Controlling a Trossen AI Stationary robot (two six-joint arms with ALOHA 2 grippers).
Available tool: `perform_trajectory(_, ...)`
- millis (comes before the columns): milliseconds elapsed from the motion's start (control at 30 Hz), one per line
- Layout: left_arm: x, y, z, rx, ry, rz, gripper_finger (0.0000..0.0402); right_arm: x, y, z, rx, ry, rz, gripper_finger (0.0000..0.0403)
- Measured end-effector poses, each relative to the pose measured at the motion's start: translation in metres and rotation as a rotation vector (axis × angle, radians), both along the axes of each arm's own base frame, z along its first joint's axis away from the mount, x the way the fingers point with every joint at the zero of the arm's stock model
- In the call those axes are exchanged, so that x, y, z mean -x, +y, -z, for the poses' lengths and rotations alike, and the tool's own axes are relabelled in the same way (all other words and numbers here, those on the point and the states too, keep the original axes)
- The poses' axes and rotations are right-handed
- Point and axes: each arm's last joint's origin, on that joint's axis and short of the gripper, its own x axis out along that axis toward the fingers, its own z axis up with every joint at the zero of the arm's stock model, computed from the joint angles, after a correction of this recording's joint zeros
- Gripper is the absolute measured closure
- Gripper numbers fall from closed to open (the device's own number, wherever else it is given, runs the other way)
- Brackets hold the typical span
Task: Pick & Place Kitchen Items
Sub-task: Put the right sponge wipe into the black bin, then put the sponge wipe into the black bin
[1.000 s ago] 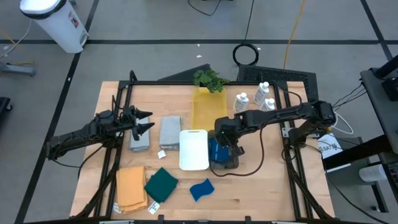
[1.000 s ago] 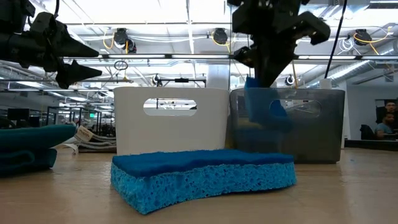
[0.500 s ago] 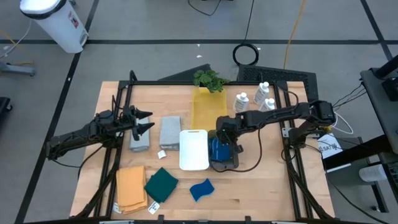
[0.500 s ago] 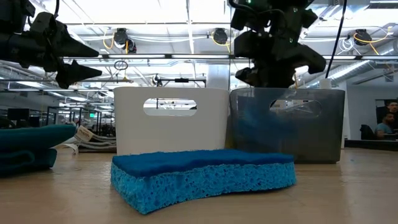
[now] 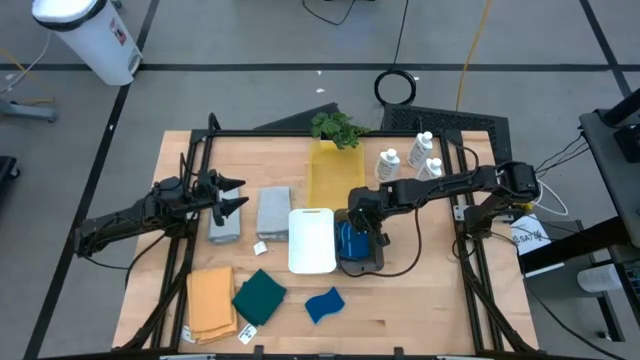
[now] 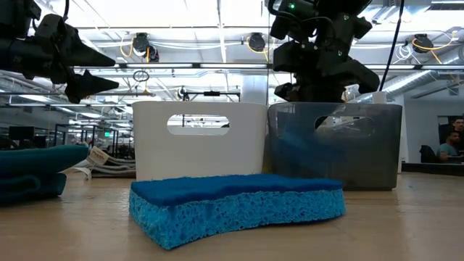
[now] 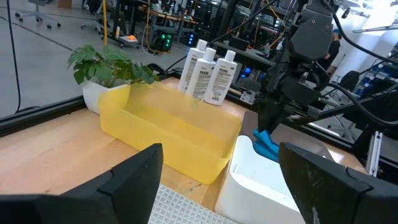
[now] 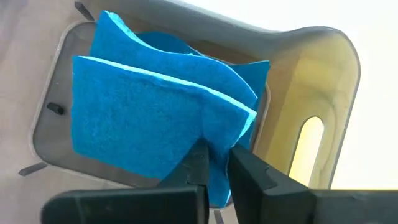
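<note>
My right gripper (image 5: 362, 236) reaches down into the grey bin (image 5: 364, 264) and is shut on a blue sponge (image 8: 143, 124). That sponge lies slanted, broad face up, over another blue sponge (image 8: 165, 53) in the same bin. A third blue sponge (image 5: 324, 304) lies flat on the table near the front edge. Folded grey (image 5: 273, 212), dark green (image 5: 260, 296) and orange-tan (image 5: 211, 303) cloths lie on the table's left half. Three white bottles (image 5: 410, 160) stand at the far right. My left gripper (image 5: 240, 196) hangs open and level above the table's left side, touching nothing. My right gripper pinches the sponge's upper edge (image 8: 214, 158) between its two fingers. The fingers (image 8: 198, 163) come from above, slanting down into the bin. The sponge lies slanted inside the bin on the other sponge; whether its lower edge rests on the bin's floor I cannot tell.
A white bin (image 5: 312, 240) stands against the grey bin's left side, and a yellow bin (image 5: 335, 175) lies behind them. A leafy plant (image 5: 337, 128) sits at the far edge. Black frame rails (image 5: 195, 160) border the table on the left and right.
My right gripper has come down over the grey bin with the blue sponge. The sponge hung partly above the rim a second ago and now lies inside the bin.
</note>
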Motion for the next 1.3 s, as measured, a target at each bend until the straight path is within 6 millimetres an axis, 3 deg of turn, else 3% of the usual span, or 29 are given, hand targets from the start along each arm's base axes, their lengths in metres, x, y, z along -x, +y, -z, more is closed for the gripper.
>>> perform_trajectory(367,0.000,0.000,0.000,0.000,0.000,0.000,0.0078,-0.001,0.000,-0.001,-0.016,-0.012,0.055,0.0302)
perform_trajectory(533,0.000,0.000,0.000,0.000,0.000,0.000,0.0078,-0.001,-0.003,0.000,0.077,-0.009,0.151,0.0258)
perform_trajectory(767,0.000,0.000,0.000,0.000,-0.001,0.000,0.0078,0.010,-0.002,-0.024,0.081,-0.079,0.229,0.0213)
perform_trajectory(1033,0.000,0.000,0.000,0.000,0.000,0.000,0.0078,0.037,0.010,-0.063,-0.070,-0.203,0.406,0.0214)
perform_trajectory(1300,0.000,0.000,0.000,0.000,-0.001,0.000,0.0078,0.063,0.031,-0.062,-0.165,-0.458,0.322,0.0235)
